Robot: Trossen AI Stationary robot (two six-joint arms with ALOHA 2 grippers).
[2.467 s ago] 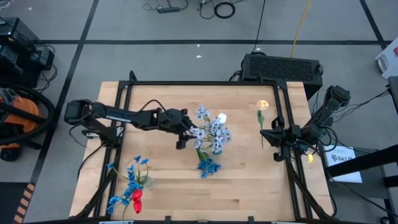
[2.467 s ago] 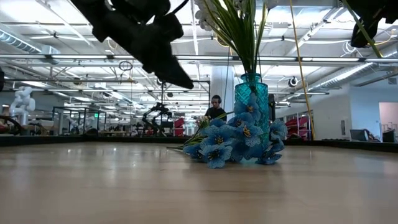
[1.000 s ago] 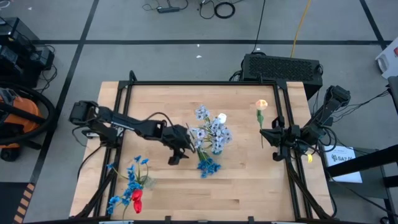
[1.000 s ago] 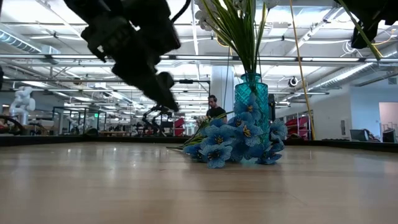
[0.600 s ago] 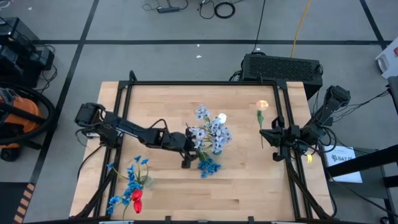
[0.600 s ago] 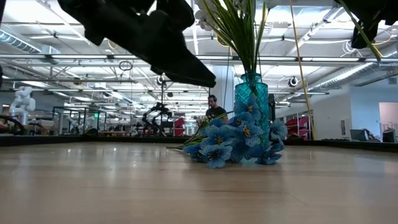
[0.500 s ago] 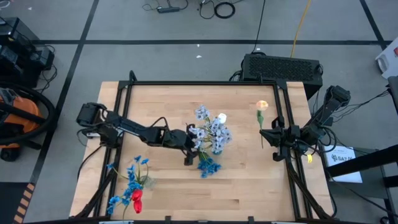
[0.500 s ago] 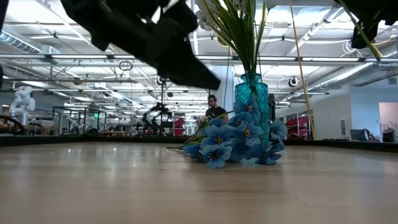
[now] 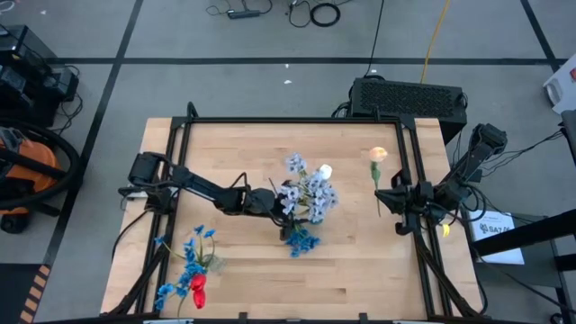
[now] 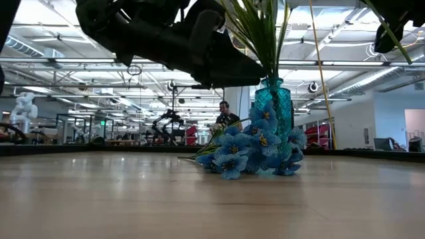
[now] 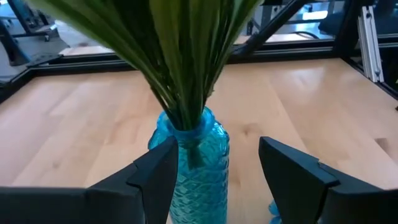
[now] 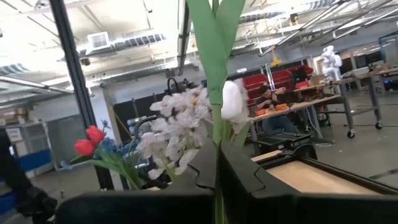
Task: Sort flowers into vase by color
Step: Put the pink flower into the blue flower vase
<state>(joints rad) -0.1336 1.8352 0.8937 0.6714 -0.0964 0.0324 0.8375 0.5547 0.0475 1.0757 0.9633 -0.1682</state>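
A teal glass vase point(image 11: 193, 165) stands mid-table and holds pale grey-blue sprays point(image 9: 306, 191) and a cream-white tulip point(image 9: 323, 170). My left gripper point(image 9: 286, 200) is open and nearly level, with one finger on each side of the vase's neck. A bright blue spray point(image 9: 301, 239) lies on the table against the vase's near side, and it shows in the low view too point(image 10: 246, 149). My right gripper point(image 9: 389, 193) is at the table's right edge, raised and shut on a peach-orange tulip point(image 9: 378, 155). My left gripper has one finger point(image 11: 155, 174) close against the vase's neck point(image 11: 186, 134); I cannot tell whether it touches. My right gripper pinches the tulip's green stem point(image 12: 216, 134) between its two fingers, below the head point(image 12: 235, 99). The fingers lie across the stem, and the tulip is lifted clear of the table.
A bunch of bright blue sprays point(image 9: 189, 256) and red tulips point(image 9: 198, 290) stands at the table's near left corner. A black frame rail point(image 9: 297, 120) runs round the table. A black box point(image 9: 409, 97) sits behind the far right corner.
My left gripper has gone toward the table's right and near edges, up to the vase. It has turned from slanting down to nearly level, and its open fingers now stand on either side of the vase's neck.
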